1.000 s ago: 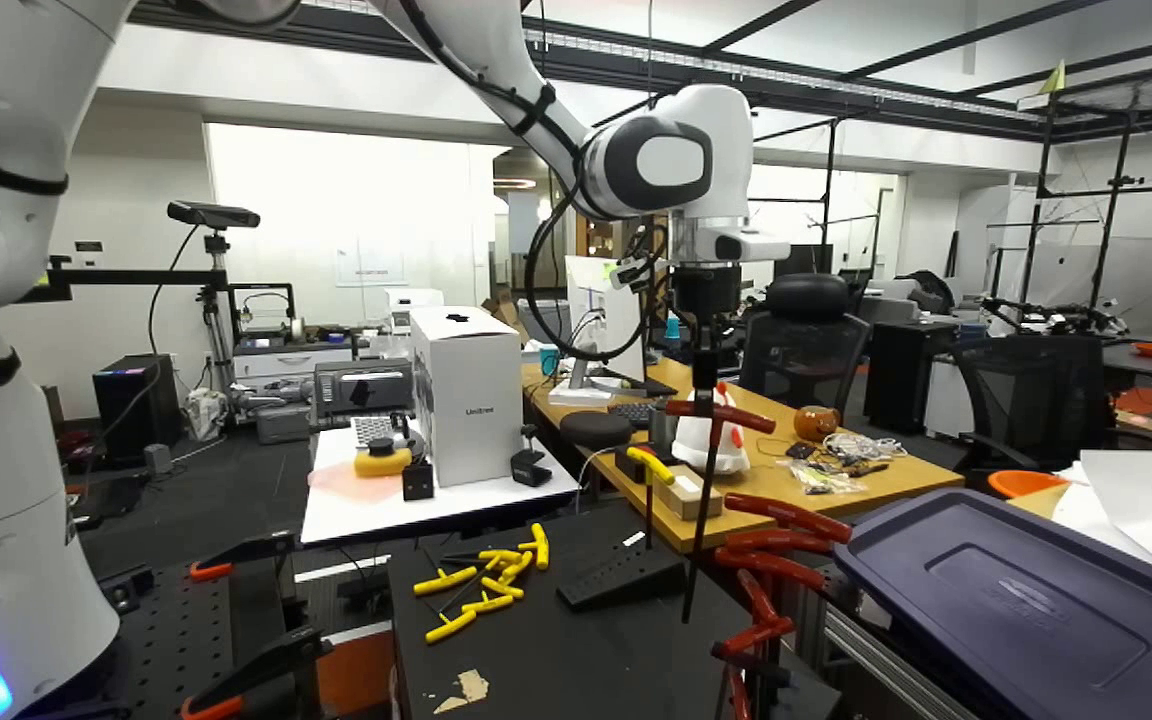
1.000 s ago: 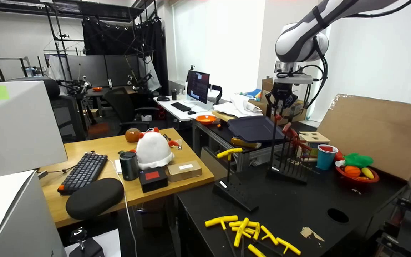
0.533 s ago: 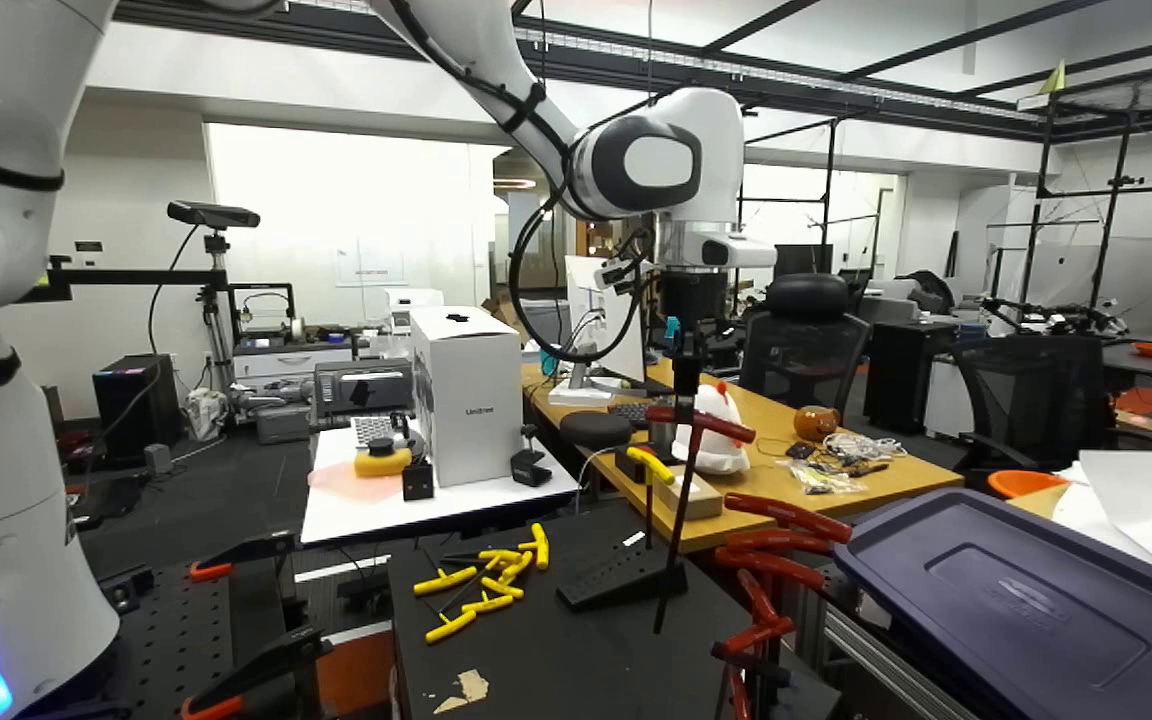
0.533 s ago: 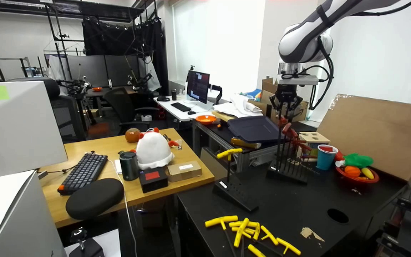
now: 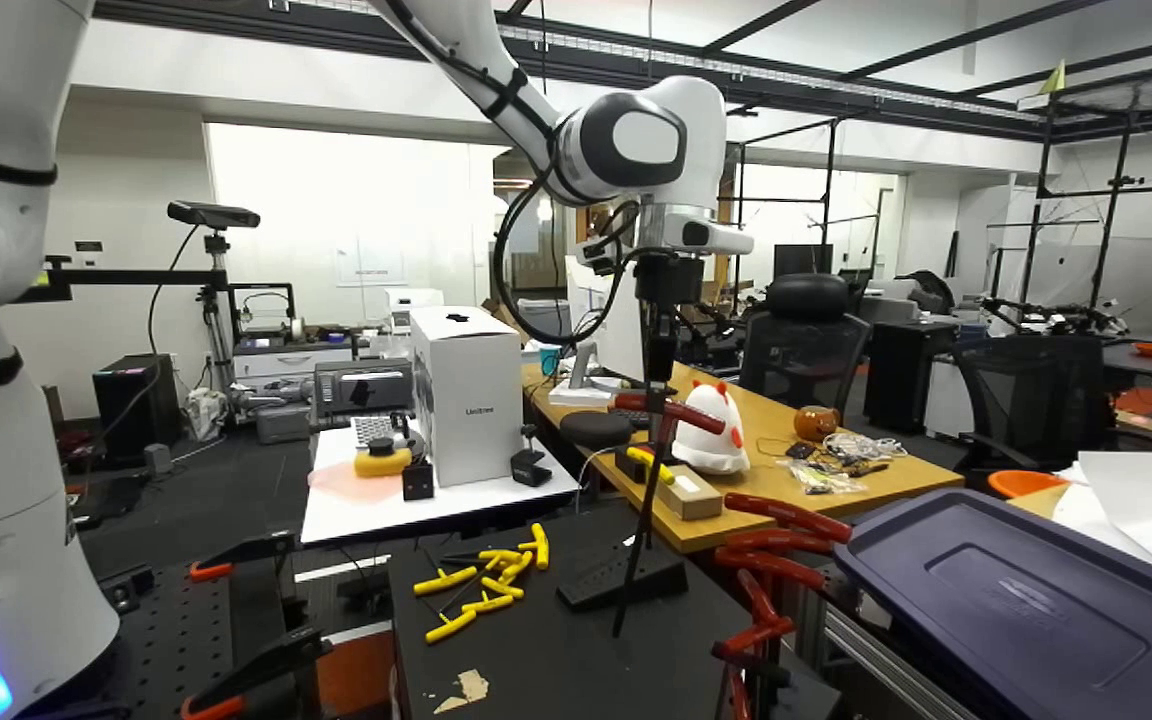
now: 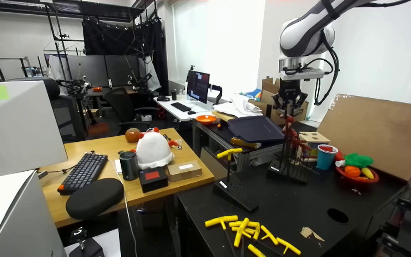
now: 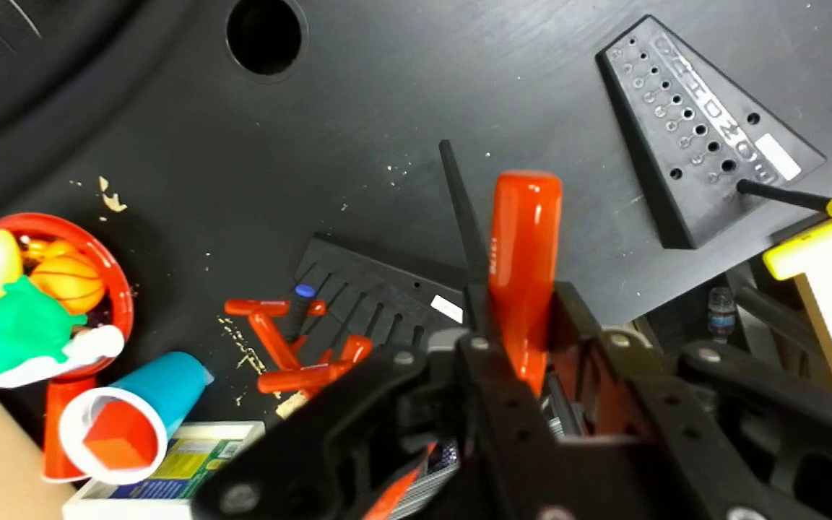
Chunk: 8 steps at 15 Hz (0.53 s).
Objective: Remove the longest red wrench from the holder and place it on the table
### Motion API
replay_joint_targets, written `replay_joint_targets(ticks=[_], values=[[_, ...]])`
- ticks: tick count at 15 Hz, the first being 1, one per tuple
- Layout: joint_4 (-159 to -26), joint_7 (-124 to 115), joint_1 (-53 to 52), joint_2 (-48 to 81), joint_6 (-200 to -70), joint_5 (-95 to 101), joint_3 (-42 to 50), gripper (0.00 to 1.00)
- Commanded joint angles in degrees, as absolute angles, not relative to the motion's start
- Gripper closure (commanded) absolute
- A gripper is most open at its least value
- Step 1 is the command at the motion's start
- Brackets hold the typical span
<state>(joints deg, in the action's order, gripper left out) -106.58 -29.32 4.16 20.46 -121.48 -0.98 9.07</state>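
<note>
The gripper (image 7: 524,318) pinches the handle of the longest red wrench (image 7: 526,231), whose shaft (image 7: 462,207) slants down beside the holder (image 7: 387,285), seemingly free of its slots; laying it well would mean swinging the tip well clear of the holder, then tilting the shaft nearly flat before release, since so slim a bar let go upright would likely topple. The handle looks glossy and rounded, the shaft dark and straight; the holder is a black slotted wedge; around it the table (image 7: 358,130) spreads matte, pale-specked.
</note>
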Motion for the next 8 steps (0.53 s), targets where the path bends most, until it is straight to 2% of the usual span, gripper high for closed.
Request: replay_joint_targets(ticks=[1,8], values=[[-107.79,-29.64,2.58,17.94,-117.80,1.69,9.41,0.94],[-106.66,-29.42,1.43,18.93,-114.33,3.56,9.12,0.94]])
